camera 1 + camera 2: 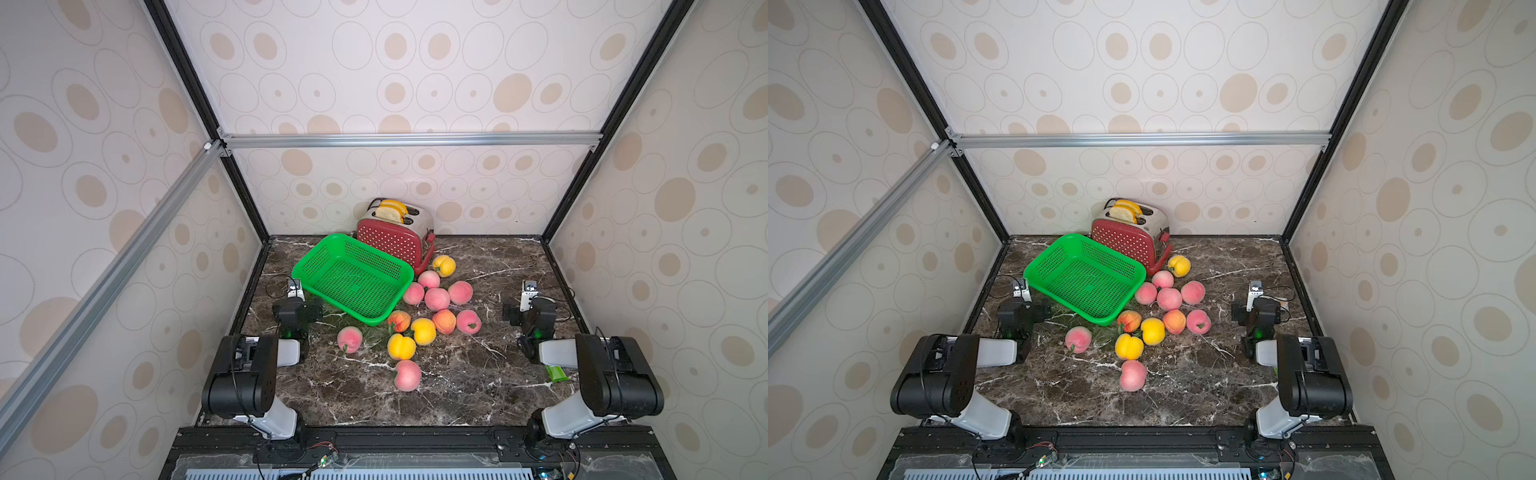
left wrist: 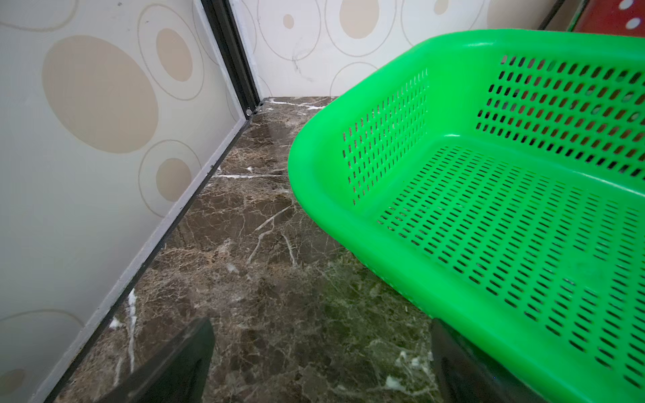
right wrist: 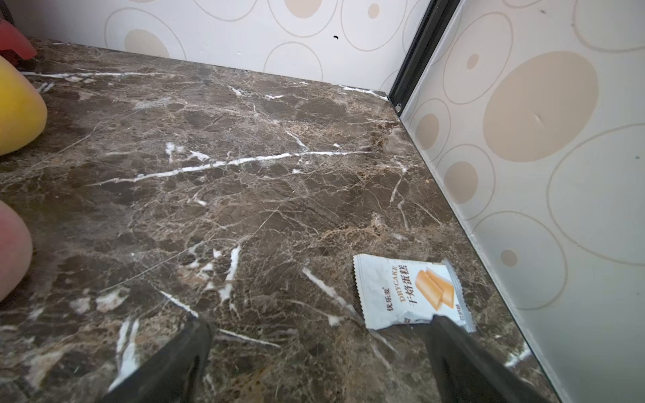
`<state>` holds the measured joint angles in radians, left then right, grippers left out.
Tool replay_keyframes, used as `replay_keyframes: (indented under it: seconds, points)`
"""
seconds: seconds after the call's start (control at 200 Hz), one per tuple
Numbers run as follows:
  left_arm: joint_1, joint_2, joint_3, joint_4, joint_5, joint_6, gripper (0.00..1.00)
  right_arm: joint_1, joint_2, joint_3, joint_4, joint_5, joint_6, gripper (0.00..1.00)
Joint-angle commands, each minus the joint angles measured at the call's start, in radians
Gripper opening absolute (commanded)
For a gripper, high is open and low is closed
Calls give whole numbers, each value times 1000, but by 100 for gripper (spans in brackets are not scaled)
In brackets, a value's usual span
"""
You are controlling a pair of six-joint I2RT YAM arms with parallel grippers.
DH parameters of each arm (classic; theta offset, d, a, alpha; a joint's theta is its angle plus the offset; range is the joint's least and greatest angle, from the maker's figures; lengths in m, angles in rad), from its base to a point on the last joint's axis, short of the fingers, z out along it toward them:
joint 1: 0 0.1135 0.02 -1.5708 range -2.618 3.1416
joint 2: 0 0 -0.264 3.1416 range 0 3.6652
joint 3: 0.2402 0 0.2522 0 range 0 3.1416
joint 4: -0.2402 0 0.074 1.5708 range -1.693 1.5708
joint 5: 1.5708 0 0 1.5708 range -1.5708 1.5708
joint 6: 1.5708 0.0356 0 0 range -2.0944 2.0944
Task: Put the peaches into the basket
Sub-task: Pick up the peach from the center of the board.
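The shallow, bright green plastic basket [image 1: 355, 282] with perforated sides stood empty on the dark brown marble surface [image 1: 478, 386]. It sat toward the back left, just in front of the red, white-dotted toaster [image 1: 395, 243], which had two pale bread slices [image 1: 390, 212] sticking up from its slots.

All twelve round peaches [image 1: 437, 299] lay loose on the surface, none in the basket. A tight cluster of pink ones and one yellow sat off the basket's right side, with a row of orange, yellow and pink nearer the front. One orange fruit [image 1: 399, 321] lay right against the basket's near corner, and a lone pink peach [image 1: 407, 375] lay farthest forward.

The left hand [image 2: 321, 324] hung low with its fingers wide apart and nothing between them, just beside the basket's rim. The right hand [image 3: 321, 322] was likewise spread and empty, apart from the fruit. A white snack packet [image 3: 408, 293] lay flat on the surface by one of its fingertips.
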<state>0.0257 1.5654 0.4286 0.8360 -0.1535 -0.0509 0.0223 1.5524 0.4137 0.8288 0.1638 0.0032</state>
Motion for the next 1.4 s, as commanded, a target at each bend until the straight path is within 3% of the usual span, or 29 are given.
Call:
replay_keyframes:
  seconds: [0.0,0.771,0.936,1.087,1.147,1.202,1.287,1.392]
  points:
    - [-4,-25,1,-8,12,14,99,6,-20,-11,-12,14,-4,100]
    - [-4,-23,1,-8,11,14,99,5,-22,-13,-13,13,-4,100]
    - [-6,-33,-4,3,-11,6,99,24,-48,-5,-47,118,15,100]
    - [-7,-130,38,-170,-107,-28,99,37,-63,-22,-21,117,-5,100]
    - [-6,-182,57,-262,-115,-37,99,74,-80,-7,-44,180,-34,100]
    - [-10,-233,70,-341,-174,-50,99,105,-130,30,-151,222,-55,100]
    - [-12,-309,143,-603,-351,-140,99,117,-218,91,-335,235,-28,100]
    - [-19,-411,226,-857,-394,-266,99,117,-309,172,-552,202,91,100]
